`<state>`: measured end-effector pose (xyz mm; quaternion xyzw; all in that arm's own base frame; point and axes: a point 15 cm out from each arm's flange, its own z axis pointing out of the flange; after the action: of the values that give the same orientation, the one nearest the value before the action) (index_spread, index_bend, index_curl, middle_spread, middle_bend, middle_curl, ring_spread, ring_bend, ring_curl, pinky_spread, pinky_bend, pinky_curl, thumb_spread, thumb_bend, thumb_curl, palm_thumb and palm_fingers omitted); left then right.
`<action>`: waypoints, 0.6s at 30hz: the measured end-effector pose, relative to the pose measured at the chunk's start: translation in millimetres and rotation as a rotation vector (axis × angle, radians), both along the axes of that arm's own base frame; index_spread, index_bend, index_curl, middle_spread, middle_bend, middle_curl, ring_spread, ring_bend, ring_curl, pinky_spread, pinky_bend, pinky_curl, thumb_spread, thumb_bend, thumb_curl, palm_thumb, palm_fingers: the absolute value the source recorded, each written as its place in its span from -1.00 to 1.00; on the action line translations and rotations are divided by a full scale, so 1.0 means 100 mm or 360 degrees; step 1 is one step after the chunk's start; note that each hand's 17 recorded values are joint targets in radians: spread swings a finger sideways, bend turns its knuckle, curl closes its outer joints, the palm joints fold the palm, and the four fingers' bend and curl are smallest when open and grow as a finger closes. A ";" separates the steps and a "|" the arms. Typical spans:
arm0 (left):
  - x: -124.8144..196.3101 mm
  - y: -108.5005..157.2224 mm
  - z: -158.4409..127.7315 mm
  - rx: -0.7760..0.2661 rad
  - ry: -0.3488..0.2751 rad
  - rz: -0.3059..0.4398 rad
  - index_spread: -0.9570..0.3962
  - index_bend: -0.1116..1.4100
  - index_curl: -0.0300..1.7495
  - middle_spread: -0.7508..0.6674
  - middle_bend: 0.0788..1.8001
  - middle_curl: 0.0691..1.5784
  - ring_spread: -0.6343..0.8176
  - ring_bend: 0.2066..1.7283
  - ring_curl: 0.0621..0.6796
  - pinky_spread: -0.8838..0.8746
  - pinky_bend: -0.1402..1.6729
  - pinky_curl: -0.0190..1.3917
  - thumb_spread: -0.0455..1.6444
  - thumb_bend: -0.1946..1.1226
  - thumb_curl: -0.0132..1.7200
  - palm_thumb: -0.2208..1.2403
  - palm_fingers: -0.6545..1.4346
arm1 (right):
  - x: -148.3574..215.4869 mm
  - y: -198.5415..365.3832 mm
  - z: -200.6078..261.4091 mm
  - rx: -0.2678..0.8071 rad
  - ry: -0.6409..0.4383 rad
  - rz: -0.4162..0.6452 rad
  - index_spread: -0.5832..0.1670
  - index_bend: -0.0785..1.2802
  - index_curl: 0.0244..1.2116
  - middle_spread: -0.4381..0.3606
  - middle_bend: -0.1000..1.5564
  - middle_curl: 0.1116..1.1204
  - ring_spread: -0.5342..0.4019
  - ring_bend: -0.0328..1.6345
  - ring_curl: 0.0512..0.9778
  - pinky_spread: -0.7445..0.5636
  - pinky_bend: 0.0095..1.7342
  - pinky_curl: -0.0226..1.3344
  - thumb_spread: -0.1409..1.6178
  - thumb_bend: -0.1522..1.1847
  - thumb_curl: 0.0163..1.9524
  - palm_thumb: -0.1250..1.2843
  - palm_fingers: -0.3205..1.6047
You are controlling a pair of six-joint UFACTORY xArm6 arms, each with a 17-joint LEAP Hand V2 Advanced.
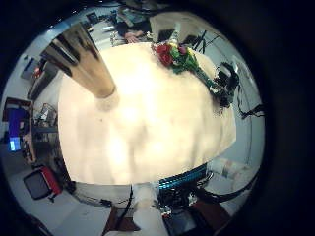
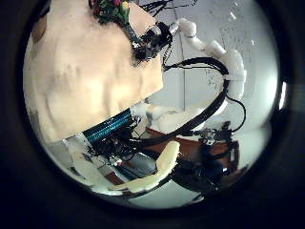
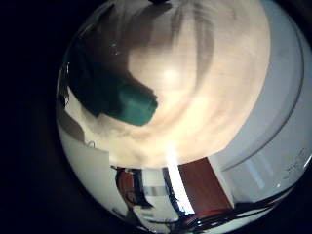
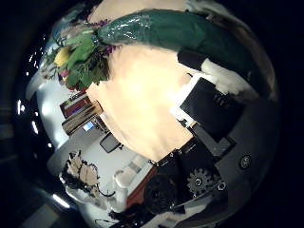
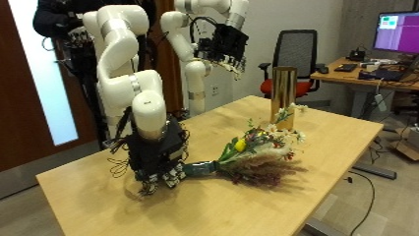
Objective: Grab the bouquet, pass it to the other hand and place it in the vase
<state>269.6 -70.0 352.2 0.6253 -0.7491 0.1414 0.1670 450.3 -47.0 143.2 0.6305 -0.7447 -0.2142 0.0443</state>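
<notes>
Here the bouquet (image 5: 256, 157) lies flat on the table (image 5: 328, 187), its long axis running from the green-wrapped stem end (image 5: 200, 169), nearest the right hand (image 5: 160, 157), out to the flower heads that point toward the vase (image 5: 281, 95). The right hand is lowered over the stem end, its fingers (image 5: 168, 178) pointing down beside the wrap; whether they are closed on it cannot be told from the outside view, though the right thumb side palm view shows the green wrap (image 4: 180, 30) passing close along the palm. The left hand (image 5: 230, 44) hangs high above the table, well apart from the flowers, fingers relaxed and holding nothing. The tall vase stands upright near the table's far edge, just beyond the blooms. The right hand's fingertips are partly hidden behind its own body.
</notes>
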 end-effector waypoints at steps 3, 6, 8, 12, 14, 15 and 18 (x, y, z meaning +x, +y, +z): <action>0.00 0.01 0.00 -0.0001 -0.0003 0.0006 0.89 -0.62 -0.59 0.81 -0.88 -0.73 0.76 -0.74 -0.52 0.66 -0.62 -0.53 -0.04 -0.76 -0.60 -0.44 -0.36 | 0.18 -0.06 0.04 -0.0032 -0.0130 -0.0031 -0.20 0.56 0.23 -0.31 0.60 0.09 -0.30 0.69 0.02 -0.32 0.55 -0.28 -0.22 -0.76 -0.29 0.83 0.62; 0.01 0.01 0.01 -0.0004 -0.0006 0.0009 0.89 -0.62 -0.59 0.81 -0.88 -0.74 0.76 -0.74 -0.52 0.66 -0.62 -0.53 -0.04 -0.76 -0.60 -0.44 -0.36 | 0.35 -0.20 0.13 -0.0080 -0.0313 -0.0078 -0.18 0.63 0.26 -0.26 0.65 0.12 -0.28 0.73 0.07 -0.25 0.56 -0.22 -0.41 -0.79 -0.23 0.89 0.57; 0.00 0.01 0.01 -0.0004 -0.0006 0.0010 0.89 -0.61 -0.59 0.82 -0.88 -0.74 0.77 -0.74 -0.52 0.66 -0.62 -0.53 -0.04 -0.76 -0.60 -0.44 -0.36 | 0.28 -0.34 0.18 -0.0090 -0.0358 -0.0136 -0.16 0.66 0.28 -0.24 0.67 0.13 -0.27 0.73 0.09 -0.23 0.56 -0.19 -0.50 -0.79 -0.21 0.92 0.56; -0.01 0.01 0.02 -0.0006 -0.0014 0.0010 0.89 -0.62 -0.59 0.82 -0.88 -0.74 0.77 -0.75 -0.52 0.66 -0.62 -0.53 -0.04 -0.76 -0.60 -0.44 -0.36 | 0.23 -0.47 0.33 -0.0053 -0.0413 -0.0218 -0.13 0.68 0.29 -0.22 0.68 0.13 -0.27 0.74 0.10 -0.22 0.55 -0.15 -0.59 -0.79 -0.17 0.92 0.55; -0.02 0.02 0.03 -0.0005 -0.0019 0.0016 0.89 -0.62 -0.59 0.82 -0.88 -0.74 0.77 -0.75 -0.52 0.66 -0.62 -0.53 -0.04 -0.76 -0.60 -0.44 -0.36 | 0.25 -0.44 0.43 -0.0012 -0.0448 -0.0223 -0.11 0.69 0.29 -0.22 0.69 0.13 -0.27 0.74 0.11 -0.21 0.55 -0.13 -0.63 -0.79 -0.16 0.92 0.55; -0.01 0.03 0.03 -0.0005 -0.0020 0.0021 0.89 -0.62 -0.59 0.82 -0.88 -0.74 0.77 -0.75 -0.52 0.66 -0.62 -0.53 -0.04 -0.76 -0.60 -0.44 -0.36 | 0.25 -0.41 0.47 0.0020 -0.0460 -0.0226 -0.11 0.69 0.28 -0.22 0.69 0.13 -0.27 0.74 0.11 -0.21 0.54 -0.12 -0.64 -0.79 -0.15 0.92 0.55; -0.01 0.05 0.02 -0.0008 -0.0022 0.0032 0.89 -0.62 -0.59 0.81 -0.87 -0.74 0.77 -0.75 -0.52 0.66 -0.62 -0.53 -0.04 -0.76 -0.60 -0.44 -0.36 | 0.19 -0.30 0.55 0.0116 -0.0433 -0.0223 -0.10 0.71 0.28 -0.21 0.69 0.12 -0.26 0.74 0.12 -0.21 0.53 -0.09 -0.67 -0.80 -0.14 0.91 0.55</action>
<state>268.9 -65.2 353.9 0.6314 -0.7435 0.1492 0.1620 468.9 -76.9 198.1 0.6013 -0.7779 -0.1563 -0.0948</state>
